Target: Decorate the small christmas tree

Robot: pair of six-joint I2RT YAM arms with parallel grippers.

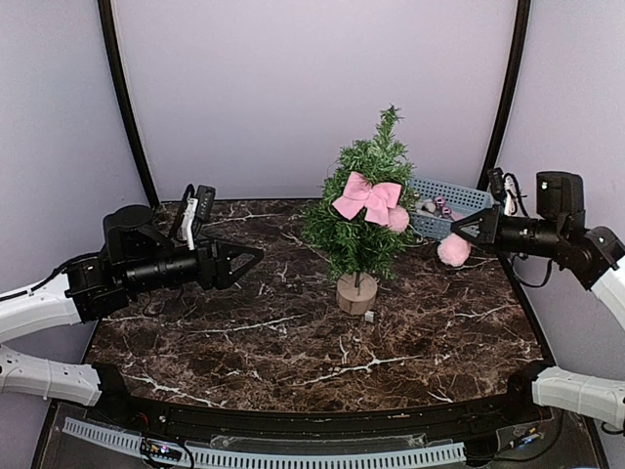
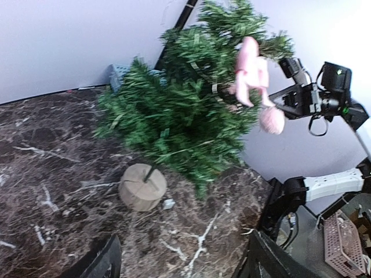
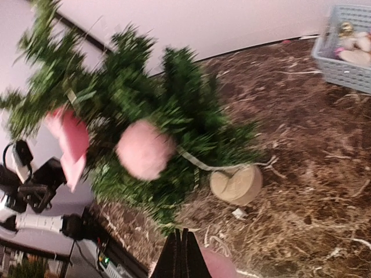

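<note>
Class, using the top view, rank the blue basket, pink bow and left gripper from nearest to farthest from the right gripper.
1. Blue basket, just behind the right gripper.
2. Pink bow, on the tree, centre.
3. Left gripper, far left.

Tree blocks centre; basket behind-right; near tabletop open.

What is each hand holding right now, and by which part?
Right hand pinches a pink pom-pom at its top, so it hangs below; left hand is open, empty.
</note>
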